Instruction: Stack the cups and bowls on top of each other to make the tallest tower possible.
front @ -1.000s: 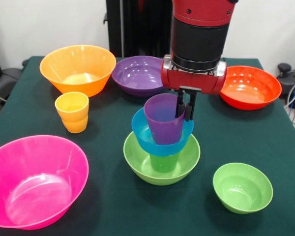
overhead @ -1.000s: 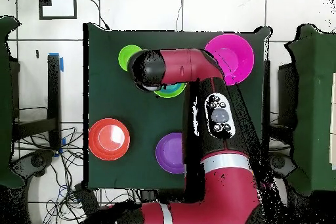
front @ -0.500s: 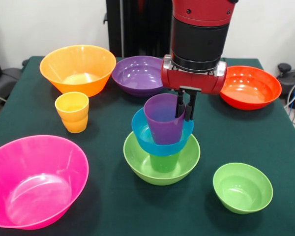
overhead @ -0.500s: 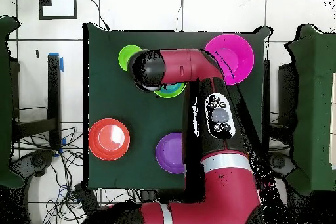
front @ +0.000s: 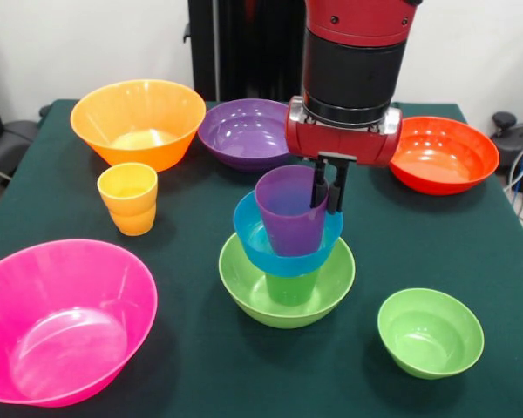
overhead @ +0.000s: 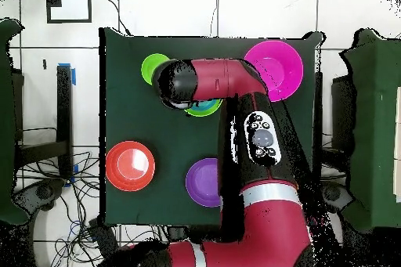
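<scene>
In the front view, the gripper (front: 328,189) hangs from the red and black arm (front: 353,61) over the middle of the table (front: 192,366). Its two dark fingers (front: 317,185) stand close together astride the right side of the purple cup's rim, one inside the wall and one outside, clamped on the purple cup (front: 289,210). That cup sits upright inside the blue bowl (front: 254,237), which rests on the green cup (front: 290,288), and the green cup stands in the lime-green bowl (front: 244,283). Together they form the tower, placed near the centre of the table. The small green bowl (front: 430,332) rests on the cloth apart from the tower, toward the near right corner. The pink bowl (front: 61,320) stands upright at the near left corner. The yellow-orange cup (front: 128,198) stands upright near the left edge, between the pink bowl and the orange bowl (front: 138,121), which sits at the far left corner. The purple bowl (front: 242,131) lies along the far edge just beside the orange one, partly behind the gripper's body. The red-orange bowl (front: 444,154) sits toward the far right corner.

In the overhead view, the arm (overhead: 227,76) stretches across the table (overhead: 117,60) and hides most of the tower; only a sliver of the blue bowl (overhead: 208,107) shows beneath it. The gripper itself is hidden here. The small green bowl (overhead: 151,66) and the pink bowl (overhead: 280,66) lie near the table's top edge, and the red-orange bowl (overhead: 130,166) and the purple bowl (overhead: 202,181) lie toward the bottom edge.
</scene>
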`<state>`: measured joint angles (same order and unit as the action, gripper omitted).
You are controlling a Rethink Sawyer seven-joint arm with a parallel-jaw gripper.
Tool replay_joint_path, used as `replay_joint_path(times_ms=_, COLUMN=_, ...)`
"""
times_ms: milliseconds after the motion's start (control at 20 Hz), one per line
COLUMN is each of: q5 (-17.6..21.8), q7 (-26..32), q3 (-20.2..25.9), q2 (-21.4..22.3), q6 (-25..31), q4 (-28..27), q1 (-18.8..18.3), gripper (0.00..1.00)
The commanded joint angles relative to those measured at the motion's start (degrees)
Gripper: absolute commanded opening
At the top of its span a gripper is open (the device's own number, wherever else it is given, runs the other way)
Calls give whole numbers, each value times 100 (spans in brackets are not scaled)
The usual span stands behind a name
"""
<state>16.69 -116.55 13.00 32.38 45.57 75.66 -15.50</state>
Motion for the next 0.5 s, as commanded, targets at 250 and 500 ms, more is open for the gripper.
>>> replay_joint_path(times_ms=250, q5=640, q7=1293, q3=297, q2=106, q6=3, q4=521, q1=-172, gripper=0)
replay_joint_path(times_ms=500, q5=650, q7=1353, q3=323, q2=129, q6=21, q4=536, q1=-230, gripper=0)
